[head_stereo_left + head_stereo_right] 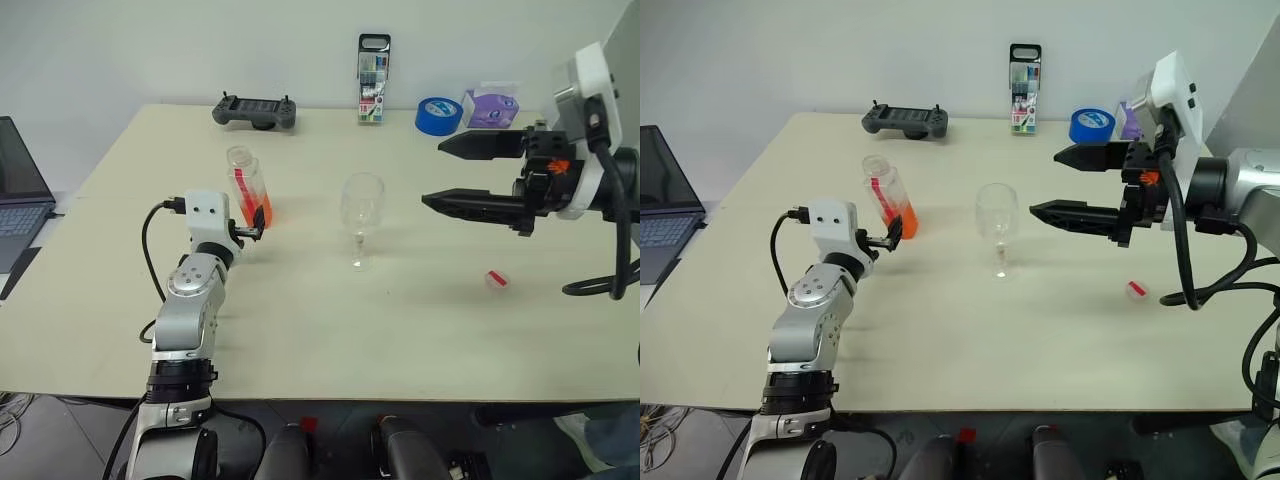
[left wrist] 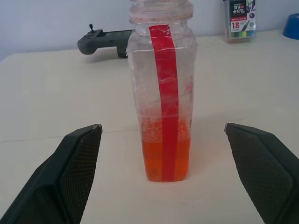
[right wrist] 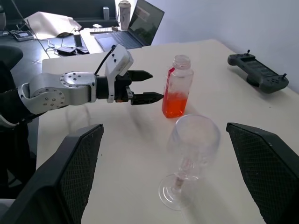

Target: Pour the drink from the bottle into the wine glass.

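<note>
Nearest the bottle is the left hand (image 1: 256,233), its arm reaching forward over the counter (image 1: 400,330), level, fingers spread apart and holding nothing. Its tips sit just short of the bottle (image 1: 248,187), which stands upright and uncapped on the counter's left half with the drink (image 1: 257,214) filling only its lowest part. In the left wrist view the bottle stands centred between the two fingers (image 2: 70,168), with clear space on each side.

The wine glass (image 1: 361,218) stands upright and empty near the counter's middle, apart from the bottle on its right. A small red-and-white cap (image 1: 496,279) lies further right.

The right hand (image 1: 455,172) is raised above the counter's right side, pointing leftward toward the glass, fingers wide apart and empty.

Step in hand, as I judge it: grasping the bottle. To do it well I would ease the left hand forward until the fingers bracket the squarish body at mid-height, above the liquid line, then close squarely on two flat faces. Pushing with one fingertip first could tip the light bottle; the open mouth means any tilt risks a spill.
</note>
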`<state>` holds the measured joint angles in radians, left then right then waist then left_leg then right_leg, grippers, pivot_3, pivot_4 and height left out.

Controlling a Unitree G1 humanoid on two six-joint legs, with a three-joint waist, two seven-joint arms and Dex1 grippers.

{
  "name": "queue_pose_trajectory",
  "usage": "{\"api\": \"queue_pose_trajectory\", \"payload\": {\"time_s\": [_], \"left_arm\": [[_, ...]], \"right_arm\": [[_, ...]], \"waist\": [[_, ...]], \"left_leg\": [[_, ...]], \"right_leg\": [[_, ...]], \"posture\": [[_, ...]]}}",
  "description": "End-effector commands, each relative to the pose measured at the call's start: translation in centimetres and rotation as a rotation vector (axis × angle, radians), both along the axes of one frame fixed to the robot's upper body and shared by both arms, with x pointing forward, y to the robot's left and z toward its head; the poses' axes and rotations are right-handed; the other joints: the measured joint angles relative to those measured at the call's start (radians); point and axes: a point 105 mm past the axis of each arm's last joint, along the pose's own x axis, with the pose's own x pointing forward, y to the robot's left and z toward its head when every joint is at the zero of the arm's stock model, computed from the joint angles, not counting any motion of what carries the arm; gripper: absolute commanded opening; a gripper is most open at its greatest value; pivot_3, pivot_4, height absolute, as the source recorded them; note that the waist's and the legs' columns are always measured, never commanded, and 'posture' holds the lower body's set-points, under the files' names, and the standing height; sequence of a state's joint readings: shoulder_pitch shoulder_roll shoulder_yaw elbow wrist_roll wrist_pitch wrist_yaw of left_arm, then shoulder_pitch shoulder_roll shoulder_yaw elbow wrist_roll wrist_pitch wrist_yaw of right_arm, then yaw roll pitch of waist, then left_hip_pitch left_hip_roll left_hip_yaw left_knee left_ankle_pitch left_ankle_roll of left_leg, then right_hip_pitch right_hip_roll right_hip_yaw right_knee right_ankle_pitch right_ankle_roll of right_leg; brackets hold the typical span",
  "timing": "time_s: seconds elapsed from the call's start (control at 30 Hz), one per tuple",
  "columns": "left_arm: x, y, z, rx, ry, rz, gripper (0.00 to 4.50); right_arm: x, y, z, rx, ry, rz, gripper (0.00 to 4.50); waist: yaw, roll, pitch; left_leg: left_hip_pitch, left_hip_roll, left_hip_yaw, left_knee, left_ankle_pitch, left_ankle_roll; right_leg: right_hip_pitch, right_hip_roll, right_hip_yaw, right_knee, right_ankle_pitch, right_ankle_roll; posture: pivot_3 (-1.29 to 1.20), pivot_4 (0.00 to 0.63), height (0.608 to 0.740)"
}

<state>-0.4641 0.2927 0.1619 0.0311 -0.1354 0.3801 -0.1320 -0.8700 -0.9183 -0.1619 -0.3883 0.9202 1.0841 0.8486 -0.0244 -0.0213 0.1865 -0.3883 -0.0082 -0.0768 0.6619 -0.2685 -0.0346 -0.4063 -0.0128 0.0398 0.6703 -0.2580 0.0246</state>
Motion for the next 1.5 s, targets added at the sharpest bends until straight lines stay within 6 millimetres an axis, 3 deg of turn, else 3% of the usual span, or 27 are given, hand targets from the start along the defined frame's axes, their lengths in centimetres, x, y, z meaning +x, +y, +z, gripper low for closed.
{"api": "queue_pose_trajectory", "payload": {"time_s": [0.03,0.63,0.97,1.1,1.27,1.3,1.4,1.5], "left_arm": [[0.6,0.2,2.1,0.013,-0.075,-0.02,4.5],[5.6,-0.4,4.5,0.031,-0.133,-0.09,4.5],[6.5,-1.3,4.4,0.039,-0.168,-0.133,4.5],[6.4,-1.0,4.5,0.039,-0.188,-0.123,3.6],[6.1,-0.3,4.9,0.055,-0.215,-0.098,2.02],[5.7,-0.3,5.8,0.044,-0.261,-0.109,1.85],[4.0,-0.8,8.9,0.049,-0.39,-0.168,1.83],[1.9,-1.7,10.5,0.118,-0.443,-0.23,1.83]], "right_arm": [[-0.3,0.4,1.5,0.034,-0.066,0.015,4.49],[0.0,1.3,1.8,0.049,-0.069,0.019,4.49],[0.3,1.5,1.8,0.069,-0.081,-0.005,4.49],[0.3,1.4,1.7,0.073,-0.076,-0.016,4.5],[0.5,1.2,1.2,0.081,-0.062,-0.034,4.5],[0.7,1.0,1.0,0.085,-0.052,-0.055,4.5],[0.7,0.3,-0.2,0.112,-0.033,-0.106,4.5],[0.1,0.1,-2.3,0.104,-0.022,-0.156,4.5]], "waist": [[0.001,0.0,0.0],[0.001,0.0,0.0],[0.0,0.0,0.0],[0.0,0.0,0.0],[0.0,0.0,0.0],[0.0,0.0,0.0],[0.0,0.0,0.0],[0.001,-0.001,0.0]], "left_leg": [[0.0,0.0,0.0,0.0,0.0,0.0],[-0.005,0.0,-0.001,0.0,0.0,0.0],[-0.01,-0.001,-0.002,0.001,0.0,0.0],[-0.012,-0.001,-0.001,0.0,0.0,0.0],[-0.012,-0.001,-0.001,0.001,0.0,0.0],[-0.012,-0.001,-0.001,0.001,0.0,0.0],[-0.012,-0.001,-0.001,0.001,0.0,0.0],[-0.013,0.0,-0.002,0.0,0.0,0.0]], "right_leg": [[0.0,0.0,-0.001,0.0,0.0,0.0],[-0.004,0.0,-0.003,0.002,0.0,0.0],[-0.011,-0.001,-0.002,0.004,0.0,0.0],[-0.015,-0.002,-0.001,0.007,0.0,0.0],[-0.015,-0.002,-0.002,0.008,0.0,0.0],[-0.015,-0.002,-0.001,0.008,0.0,0.0],[-0.015,-0.002,-0.002,0.008,0.0,0.0],[-0.016,-0.002,-0.001,0.007,0.0,0.0]], "posture": [[0.0,0.15,0.74],[0.0,0.15,0.74],[0.0,0.15,0.74],[0.0,0.15,0.74],[0.0,0.15,0.74],[0.0,0.15,0.74],[0.0,0.15,0.74],[0.0,0.15,0.74]]}}
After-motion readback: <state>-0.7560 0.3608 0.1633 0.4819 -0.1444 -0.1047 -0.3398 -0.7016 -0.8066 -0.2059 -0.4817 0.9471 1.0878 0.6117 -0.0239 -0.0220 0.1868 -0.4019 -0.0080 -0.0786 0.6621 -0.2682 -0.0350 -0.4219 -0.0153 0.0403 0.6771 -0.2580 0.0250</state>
